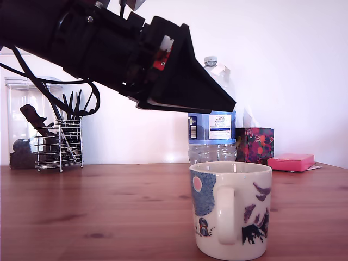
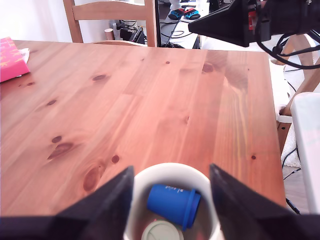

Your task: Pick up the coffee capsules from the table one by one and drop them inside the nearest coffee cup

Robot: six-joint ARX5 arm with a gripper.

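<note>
Pincer (image 2: 171, 182) spread and empty above the coffee cup (image 1: 230, 209) at lower right of the exterior view, with the blue capsule (image 2: 172, 202) and the green capsule (image 2: 160, 232) already inside; no capsule shows on the counter (image 2: 150, 100), so the task appears complete.

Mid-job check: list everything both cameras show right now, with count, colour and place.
Mug: one, cream with blue and purple pattern, on the table, directly under the gripper.
Capsules: two inside the mug, one dark blue, one pale green.
Table: one, reddish-brown wood.
Water bottle: one, clear with blue label, behind the mug.
Patterned box: one, dark floral, exterior view's right.
Pink box: one, beside the patterned box.
Wire holder: one, with dark utensils, exterior view's left.
Jar: one, clear, behind the holder.
Chair: one, wooden, at the table's far edge.
Gripper: one, black, open, empty, over the mug.
</note>
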